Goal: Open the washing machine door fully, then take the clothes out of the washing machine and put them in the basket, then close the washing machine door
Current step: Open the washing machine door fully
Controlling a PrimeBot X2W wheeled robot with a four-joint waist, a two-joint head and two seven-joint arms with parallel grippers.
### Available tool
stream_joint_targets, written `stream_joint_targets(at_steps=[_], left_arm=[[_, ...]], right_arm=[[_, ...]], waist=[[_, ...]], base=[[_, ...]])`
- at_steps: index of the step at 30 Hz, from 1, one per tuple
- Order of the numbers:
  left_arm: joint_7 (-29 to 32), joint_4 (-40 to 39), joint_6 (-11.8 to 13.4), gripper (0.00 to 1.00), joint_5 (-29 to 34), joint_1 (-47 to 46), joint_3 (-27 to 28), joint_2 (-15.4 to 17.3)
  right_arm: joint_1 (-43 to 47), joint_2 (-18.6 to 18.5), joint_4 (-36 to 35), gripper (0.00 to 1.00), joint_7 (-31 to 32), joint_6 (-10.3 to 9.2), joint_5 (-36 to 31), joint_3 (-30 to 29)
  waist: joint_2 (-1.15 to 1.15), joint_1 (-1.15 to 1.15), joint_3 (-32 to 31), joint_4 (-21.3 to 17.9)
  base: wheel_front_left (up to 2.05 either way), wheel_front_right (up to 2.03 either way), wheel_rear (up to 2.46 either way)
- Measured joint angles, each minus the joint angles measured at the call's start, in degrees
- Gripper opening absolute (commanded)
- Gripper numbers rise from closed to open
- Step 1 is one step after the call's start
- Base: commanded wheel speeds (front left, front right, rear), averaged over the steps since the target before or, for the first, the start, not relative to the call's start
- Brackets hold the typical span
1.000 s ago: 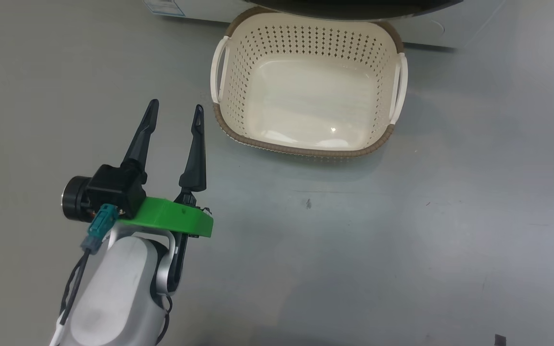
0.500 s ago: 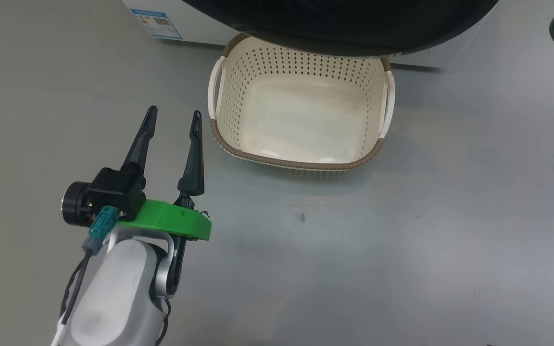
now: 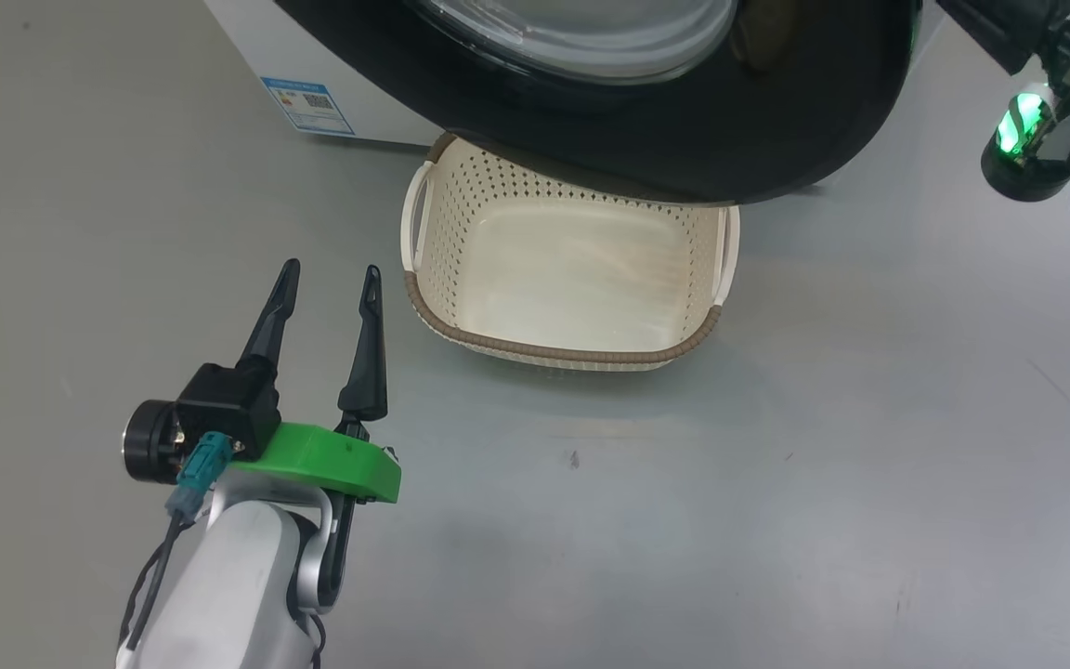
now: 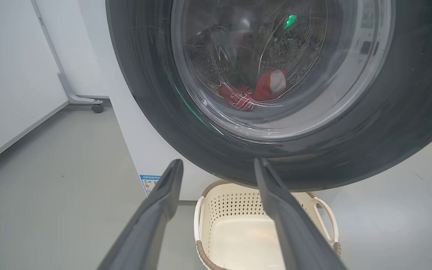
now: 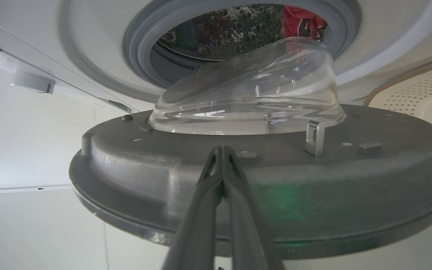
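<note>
Door: the washing machine door (image 3: 591,149) stood part open, overhanging the far end of the basket (image 3: 554,351); I judged the opening step unfinished.
Clothes: the red clothes (image 4: 264,88) lay in the drum (image 4: 298,56) of the washing machine (image 4: 137,150); none were in the basket.
Basket: on the floor (image 3: 776,511) just in front of the machine, placed, I judged, for a short transfer.
Right gripper (image 5: 219,150): my fingers were pressed together, holding nothing, tips at the door's inner face, probably to push it wider; contact unconfirmed.
Left gripper (image 3: 331,269): my fingers were spread wide, empty, beside the basket.
Views: the right wrist view showed the door's latch (image 5: 314,137); the left wrist view showed the clothes through the glass (image 4: 313,112).
</note>
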Motion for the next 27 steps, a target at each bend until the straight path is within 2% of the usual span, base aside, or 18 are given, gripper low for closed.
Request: stream_joint_targets(at_steps=[27], left_arm=[[0.01, 2.34, -0.10, 1.00, 0.14, 5.19, 1.09, 0.05]], right_arm=[[11.88, 5.82, -4.24, 0.00, 5.54, 1.99, 1.93, 3.63]], waist=[[0.00, 0.00, -8.65, -0.76]], base=[[0.00, 0.00, 0.00]])
